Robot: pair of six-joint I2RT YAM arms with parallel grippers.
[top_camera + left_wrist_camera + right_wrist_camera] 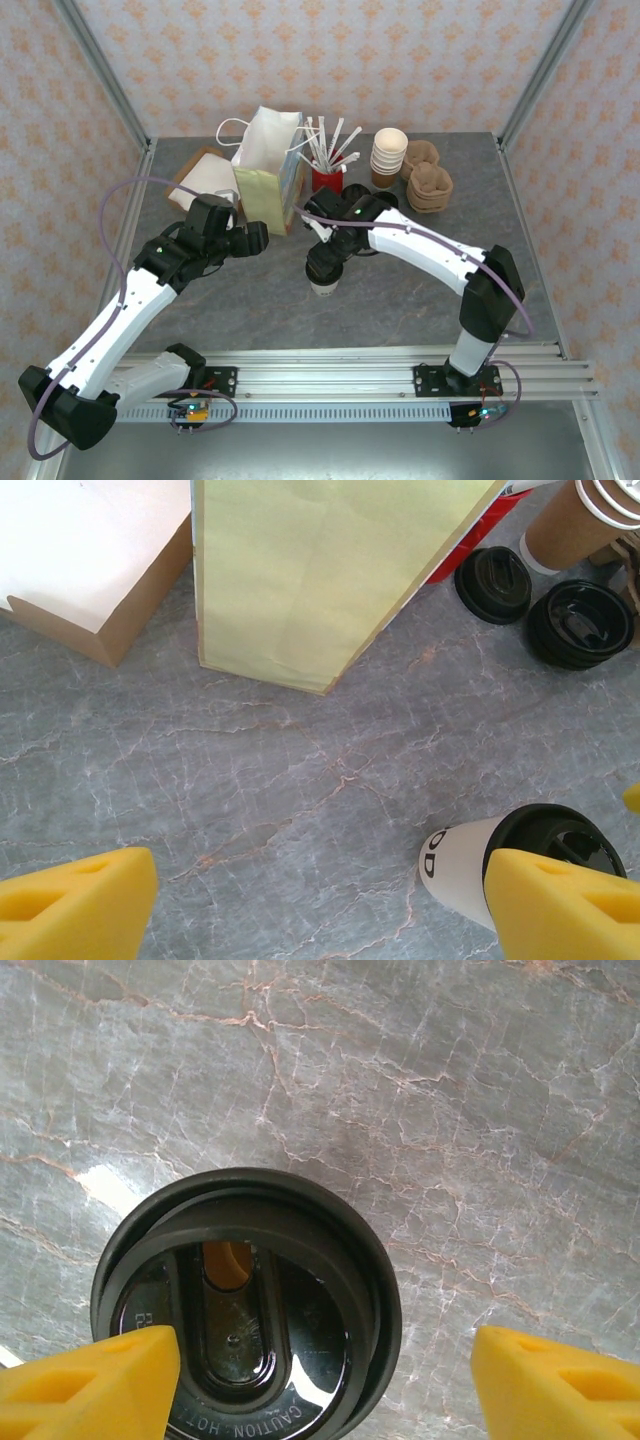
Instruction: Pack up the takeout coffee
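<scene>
The takeout coffee [325, 274] stands on the grey table in front of the paper bag. Its black lid [245, 1310] faces up in the right wrist view, with "CAUTION HOT" on it. My right gripper [326, 252] hovers right above it, open: one yellow finger [100, 1380] overlaps the lid's left edge, and the other stands well off to the right of the lid. My left gripper [262, 238] is open to the left of the cup, beside the bag. From the left wrist, the coffee's cream side [462, 860] shows at lower right, partly behind a yellow fingertip [560, 905].
A yellow-green and white paper bag [270, 175] stands at the back, open at the top. To the right of it are a red cup of straws [327, 178], stacked lidless cups [388, 155] and brown carriers [428, 180]. A cardboard box [90, 550] lies left. Loose black lids [580, 622] sit nearby.
</scene>
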